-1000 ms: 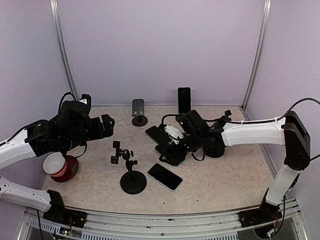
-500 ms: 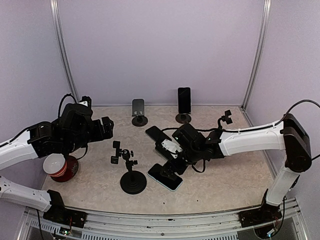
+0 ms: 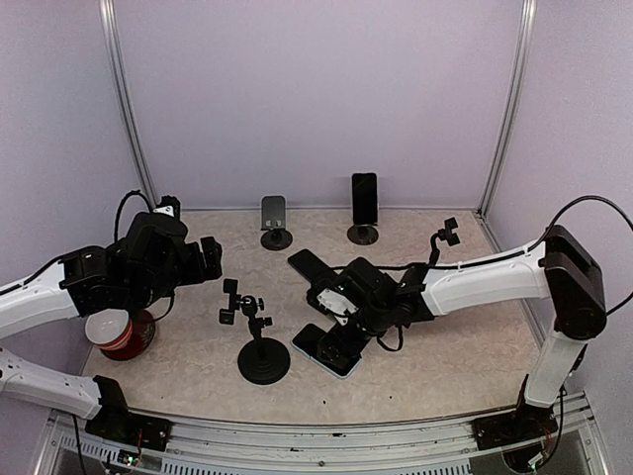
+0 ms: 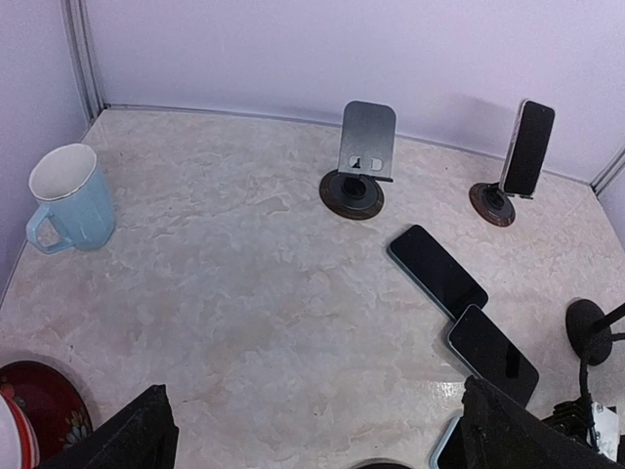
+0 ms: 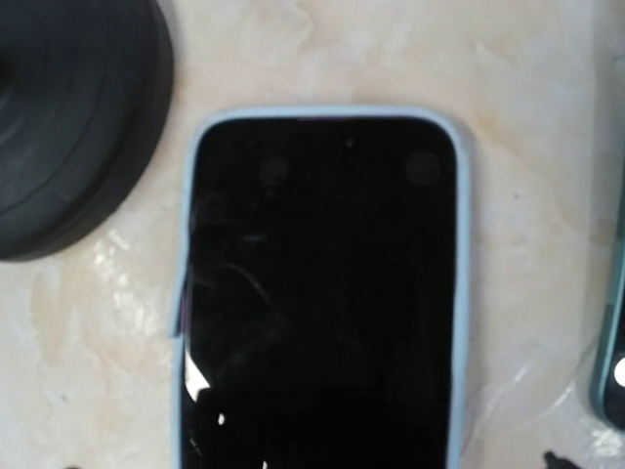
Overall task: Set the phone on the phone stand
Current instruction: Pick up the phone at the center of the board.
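While the dark-screened smartphone [image 5: 322,293] in its pale-blue soft case lay flat, screen up, on the beige marble-patterned table [image 3: 455,346], the right gripper [image 3: 342,334] hung directly over it. Its jaws were spread wide, with nothing between them. The smartphone lay just beside the round black base of the clamp-type stand [image 3: 263,360]. The left gripper [image 4: 327,440] was positioned well apart at the left, its jaws likewise spread and empty.

The smartphone was judged rigid, thin and fairly dense. Its glass face was judged slippery and fragile, and the case rim the grippier surface. Because it lay flush on the table, little edge was exposed. Hold was best taken across the two long case edges near mid-length, never on the glass. An off-centre grip risked the device pivoting between the fingers. An empty grey plate stand [image 3: 273,220] stood at the back; which stand was intended could not be told.
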Action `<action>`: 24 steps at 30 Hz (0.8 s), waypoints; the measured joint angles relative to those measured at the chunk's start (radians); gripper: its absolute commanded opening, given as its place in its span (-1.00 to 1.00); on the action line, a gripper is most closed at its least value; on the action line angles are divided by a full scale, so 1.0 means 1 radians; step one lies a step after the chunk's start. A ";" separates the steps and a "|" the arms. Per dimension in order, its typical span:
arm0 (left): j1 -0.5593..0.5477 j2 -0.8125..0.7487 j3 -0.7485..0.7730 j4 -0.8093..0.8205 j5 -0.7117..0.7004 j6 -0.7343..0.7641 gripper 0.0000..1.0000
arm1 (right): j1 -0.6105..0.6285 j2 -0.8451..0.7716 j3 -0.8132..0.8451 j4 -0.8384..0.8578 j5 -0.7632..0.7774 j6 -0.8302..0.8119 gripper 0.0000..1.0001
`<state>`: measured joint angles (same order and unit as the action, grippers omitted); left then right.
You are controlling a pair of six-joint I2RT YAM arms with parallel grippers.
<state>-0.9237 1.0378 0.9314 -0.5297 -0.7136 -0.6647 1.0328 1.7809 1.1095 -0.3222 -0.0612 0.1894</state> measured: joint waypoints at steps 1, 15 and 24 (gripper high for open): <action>0.000 0.000 -0.002 0.000 -0.002 0.000 0.98 | 0.000 0.002 0.000 -0.001 0.000 0.004 1.00; 0.000 -0.040 -0.021 -0.001 -0.029 0.005 0.98 | 0.040 0.070 0.003 -0.008 0.026 0.042 1.00; 0.000 -0.048 -0.032 -0.002 -0.029 0.003 0.98 | 0.058 0.113 0.044 -0.041 0.086 0.050 0.82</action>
<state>-0.9237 0.9897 0.8997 -0.5316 -0.7422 -0.6613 1.0912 1.8942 1.1538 -0.3634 0.0246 0.2390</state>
